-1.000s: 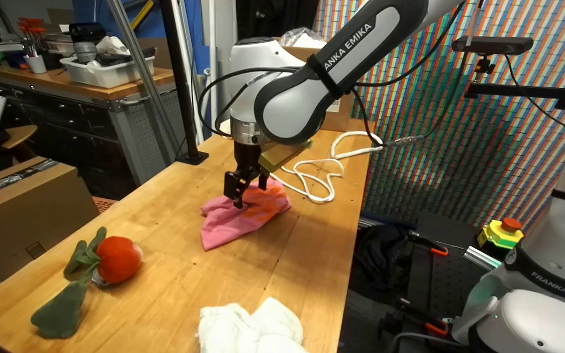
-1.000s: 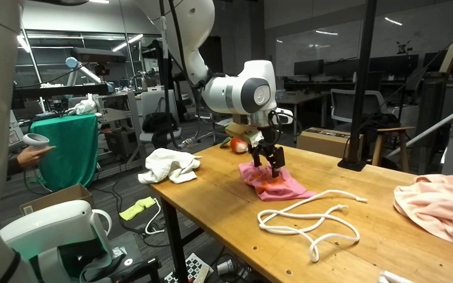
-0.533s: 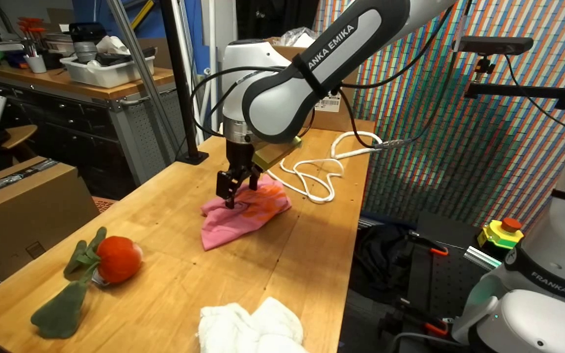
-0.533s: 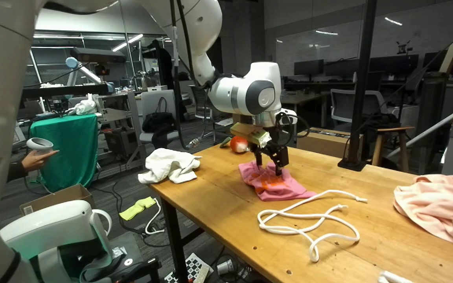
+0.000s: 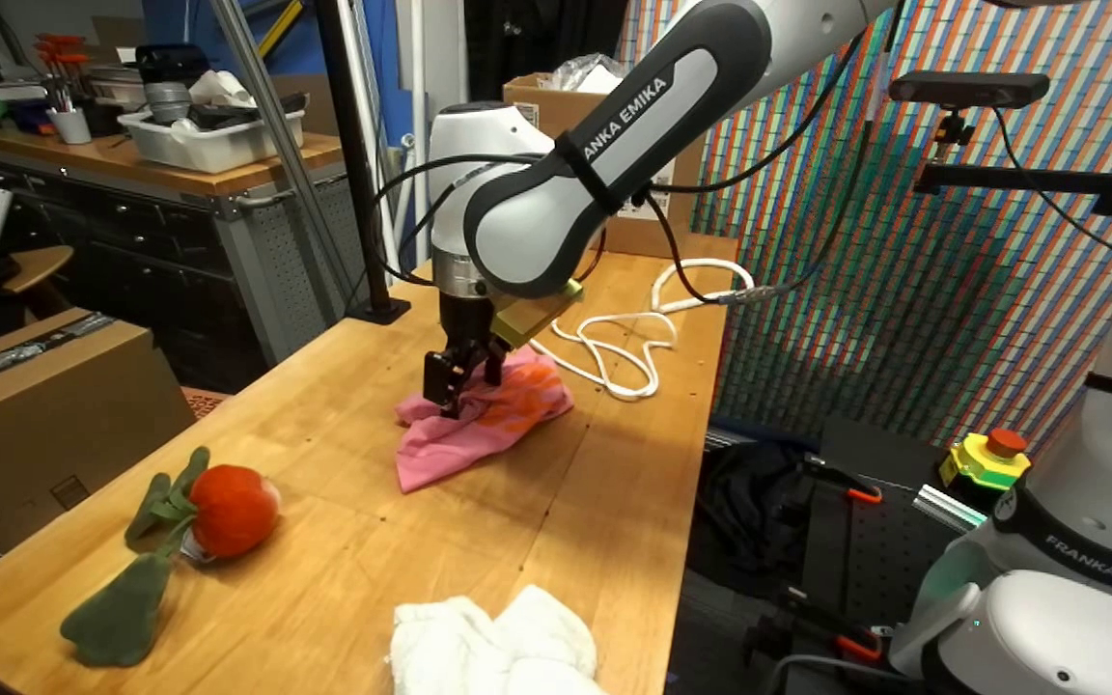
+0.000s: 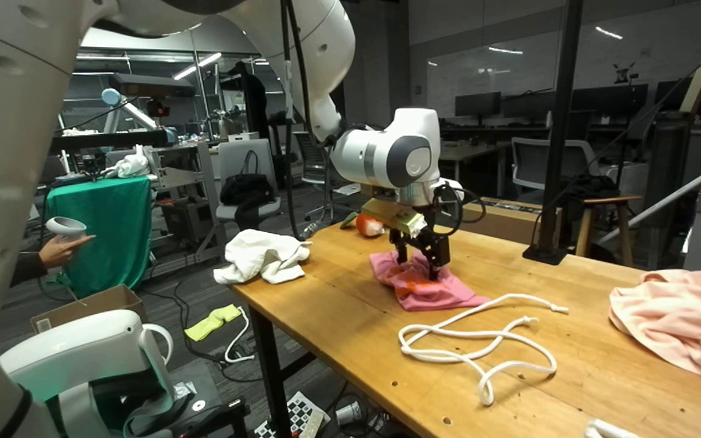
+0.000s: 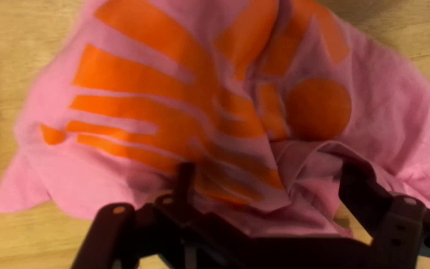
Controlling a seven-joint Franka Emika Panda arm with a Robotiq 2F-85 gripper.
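Observation:
A crumpled pink cloth with an orange print lies on the wooden table. It also shows in an exterior view and fills most of the wrist view. My black gripper points down over the cloth with its fingers spread; it shows too in an exterior view. In the wrist view the gripper has cloth folds between its fingertips. The right fingertip is at an open fold of the hem, the left one over the orange print. The fingertips are at the cloth; whether both touch it I cannot tell.
A white rope lies beside the cloth. A white cloth lies at one table end, near a red plush ball with green leaves. A peach cloth hangs over an edge. A black post and a cardboard box stand at the table.
The gripper first moved left in an exterior view, rightward in the opposite-facing one, then sank lower onto the pink cloth. Its fingers stay spread. The cloth has not visibly moved.

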